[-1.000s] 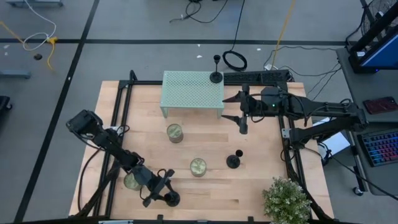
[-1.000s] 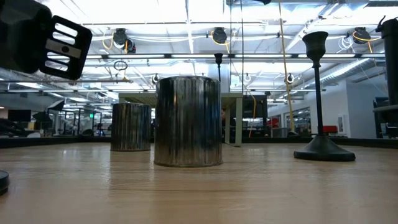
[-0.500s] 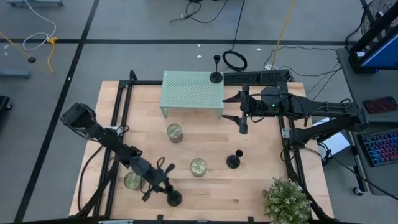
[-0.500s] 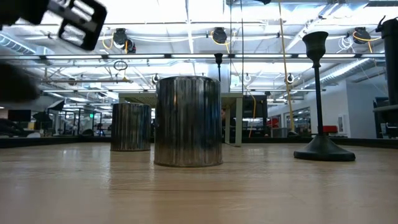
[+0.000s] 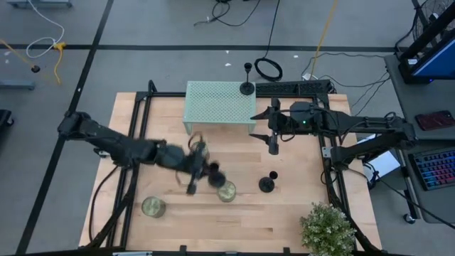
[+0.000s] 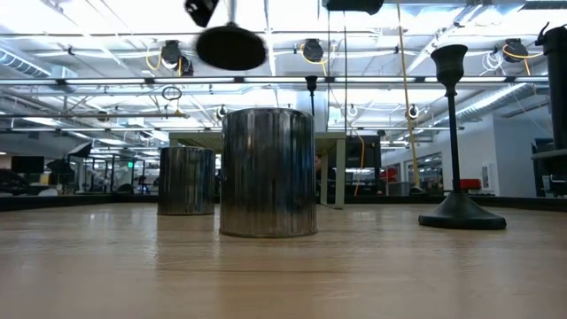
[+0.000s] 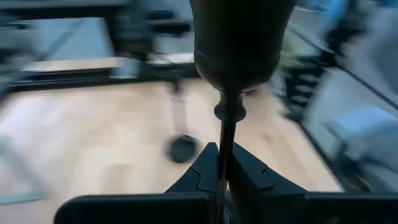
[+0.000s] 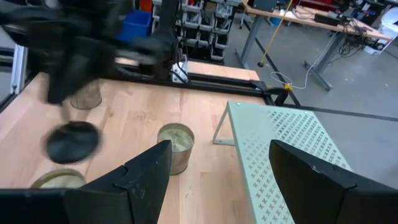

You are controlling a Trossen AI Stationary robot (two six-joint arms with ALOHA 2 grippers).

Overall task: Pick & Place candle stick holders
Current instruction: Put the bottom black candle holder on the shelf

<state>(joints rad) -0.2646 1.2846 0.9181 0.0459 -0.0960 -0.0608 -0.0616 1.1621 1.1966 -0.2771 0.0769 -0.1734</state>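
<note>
Table (image 5: 291,218): left gripper (image 7: 219,163) pinches blurred holder (image 7: 235,43); right gripper (image 8: 214,180) spread.

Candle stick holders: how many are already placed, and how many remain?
Done, it appears: one candle stick holder stands on the green perforated shelf. In hand: the left gripper is shut on a second holder, carried above the table among the metal cans. Left: a third holder stands on the table. The right gripper waits open beside the shelf.
</note>
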